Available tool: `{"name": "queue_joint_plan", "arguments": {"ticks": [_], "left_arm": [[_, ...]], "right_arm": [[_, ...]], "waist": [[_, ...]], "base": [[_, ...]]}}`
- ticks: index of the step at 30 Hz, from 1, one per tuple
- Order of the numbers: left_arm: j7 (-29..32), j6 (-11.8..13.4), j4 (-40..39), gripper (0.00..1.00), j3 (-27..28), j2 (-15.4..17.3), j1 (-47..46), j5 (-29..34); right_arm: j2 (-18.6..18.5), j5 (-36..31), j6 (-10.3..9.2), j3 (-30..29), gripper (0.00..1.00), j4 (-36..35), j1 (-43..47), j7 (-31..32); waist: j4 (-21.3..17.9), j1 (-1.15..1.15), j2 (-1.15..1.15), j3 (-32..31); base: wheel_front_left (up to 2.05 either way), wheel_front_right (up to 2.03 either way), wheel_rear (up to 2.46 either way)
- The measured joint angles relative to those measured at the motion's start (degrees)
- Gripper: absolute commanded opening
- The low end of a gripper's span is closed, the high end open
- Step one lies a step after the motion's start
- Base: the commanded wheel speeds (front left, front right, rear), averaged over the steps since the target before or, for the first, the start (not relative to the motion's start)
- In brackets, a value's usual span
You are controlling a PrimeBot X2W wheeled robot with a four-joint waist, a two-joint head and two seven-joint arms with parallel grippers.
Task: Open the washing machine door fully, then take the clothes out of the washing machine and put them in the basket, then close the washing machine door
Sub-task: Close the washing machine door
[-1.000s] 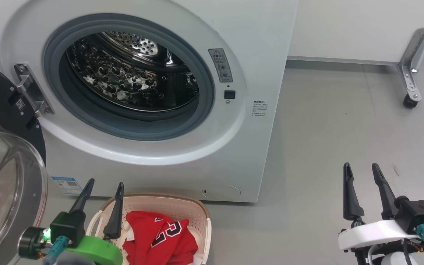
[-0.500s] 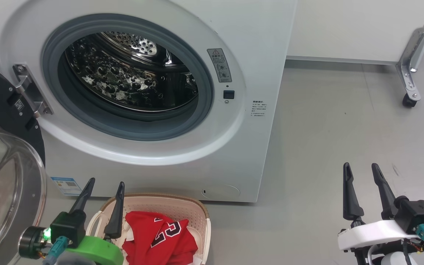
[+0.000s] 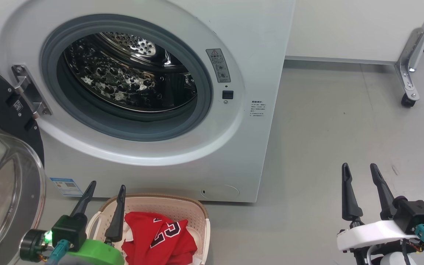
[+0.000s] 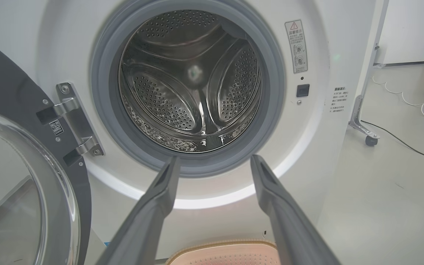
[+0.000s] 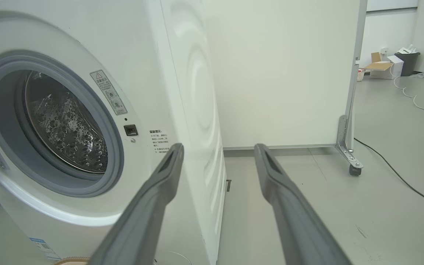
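Looks down from the head onto the washing machine (image 3: 248, 154); faces it low and near from both wrists, sharing the drum (image 4: 193, 92).

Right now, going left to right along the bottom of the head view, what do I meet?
The washing machine door, standing open → the left gripper, jaws apart → the clothes in the basket → the right gripper, jaws apart.

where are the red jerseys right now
In the head view, the clothes lie in the basket at the bottom left of centre, on the floor before the washing machine, just right of the left gripper.
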Motion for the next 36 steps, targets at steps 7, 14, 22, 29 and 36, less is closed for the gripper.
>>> {"name": "queue_joint_plan", "arguments": {"ticks": [7, 14, 22, 29, 36], "left_arm": [[0.00, 0.00, 0.00, 1.00, -0.04, 0.01, 0.04, 0.20], [0.00, 0.00, -0.01, 1.00, -0.23, 0.01, 0.08, 0.20], [0.00, 0.00, -0.27, 1.00, -0.31, 0.01, 0.08, 0.20], [0.00, 0.00, -0.27, 1.00, -0.33, 0.01, 0.08, 0.20], [0.00, 0.00, -0.54, 1.00, -0.52, 0.01, 0.08, -0.12]], "right_arm": [[0.00, 0.00, 0.03, 0.12, 1.00, 0.07, 0.00, 0.01], [0.00, 0.00, 0.03, 0.27, 1.00, 0.16, 0.00, 0.00], [0.00, 0.00, 0.03, 0.27, 1.00, 0.19, 0.00, 0.00], [0.00, 0.09, 0.03, 0.29, 1.00, 0.19, 0.00, 0.00], [0.00, 0.36, 0.02, 0.45, 1.00, 0.46, 0.00, 0.00]], "waist": [[-0.07, 0.00, 0.00, -0.02], [-0.12, 0.00, 0.00, -0.14], [-0.08, 0.00, 0.00, -0.18], [0.07, 0.00, 0.00, -0.04], [0.15, 0.00, 0.00, 0.18]], "base": [[-0.26, 0.27, 0.00], [-0.53, 0.53, 0.00], [-0.81, 0.81, 0.00], [-1.12, 1.12, 0.00], [-1.40, 1.40, 0.00]]}}
